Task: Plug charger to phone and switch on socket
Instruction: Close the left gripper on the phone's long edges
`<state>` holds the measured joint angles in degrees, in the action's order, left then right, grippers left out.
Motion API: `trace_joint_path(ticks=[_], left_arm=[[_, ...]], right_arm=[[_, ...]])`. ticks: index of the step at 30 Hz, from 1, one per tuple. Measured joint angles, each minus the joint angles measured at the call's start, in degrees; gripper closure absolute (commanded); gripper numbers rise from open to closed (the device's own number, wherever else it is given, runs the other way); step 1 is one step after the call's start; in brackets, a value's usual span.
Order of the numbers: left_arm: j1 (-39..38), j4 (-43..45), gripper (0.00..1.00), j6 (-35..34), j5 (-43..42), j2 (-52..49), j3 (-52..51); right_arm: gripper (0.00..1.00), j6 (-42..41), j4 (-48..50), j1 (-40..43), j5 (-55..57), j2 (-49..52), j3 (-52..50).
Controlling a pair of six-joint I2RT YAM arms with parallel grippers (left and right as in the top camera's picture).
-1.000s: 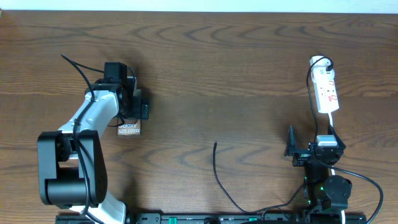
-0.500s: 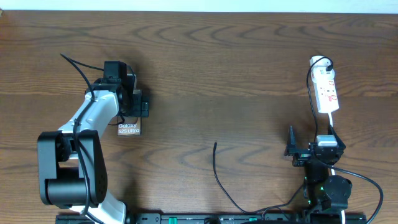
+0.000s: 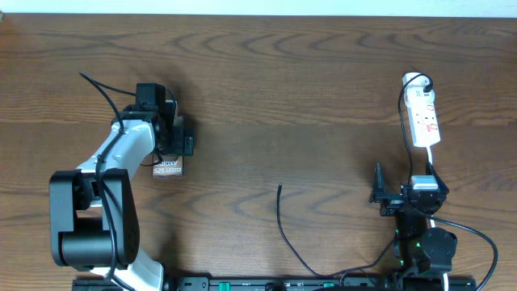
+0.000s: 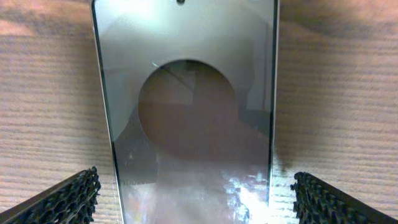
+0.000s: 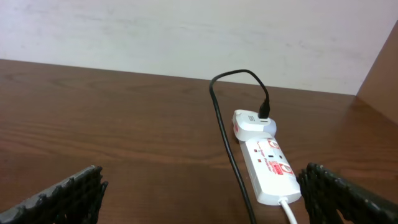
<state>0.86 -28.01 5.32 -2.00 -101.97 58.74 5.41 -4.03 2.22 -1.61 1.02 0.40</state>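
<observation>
The phone [image 3: 168,168] lies flat at the table's left, its white lettering showing below my left gripper [image 3: 171,144]. In the left wrist view the phone [image 4: 186,112] shows a glossy face with a round dark circle. It lies between the fingers of my left gripper [image 4: 196,199], which is open with a gap on each side. The charger's plug tip [image 3: 279,188] lies loose at centre, and its thin black cable runs to the front edge. The socket [image 3: 424,117] lies at the far right and also shows in the right wrist view [image 5: 268,168]. My right gripper [image 3: 401,194] [image 5: 199,193] is open and empty, short of the socket.
A white adapter [image 5: 254,121] with a black plug sits in the socket's far end. Its black cable [image 5: 224,143] runs along the socket's left side toward me. A white cord leaves the socket's near end. The arm bases stand at the front edge.
My left gripper has edged slightly further over the phone, covering a bit more of its lettering. The right arm, the charger and the socket have not moved.
</observation>
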Motion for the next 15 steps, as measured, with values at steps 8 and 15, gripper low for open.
trace_joint_path(ticks=[8,15], left_arm=[[0.0,2.93,0.02,0.02,0.55,0.0,-2.14],[0.0,3.19,0.02,0.0,0.66,0.0,-2.56]], right_arm=[[0.01,0.0,0.0,0.0,0.0,-0.02,0.0],[0.01,0.0,0.0,0.0,0.0,-0.02,0.0]])
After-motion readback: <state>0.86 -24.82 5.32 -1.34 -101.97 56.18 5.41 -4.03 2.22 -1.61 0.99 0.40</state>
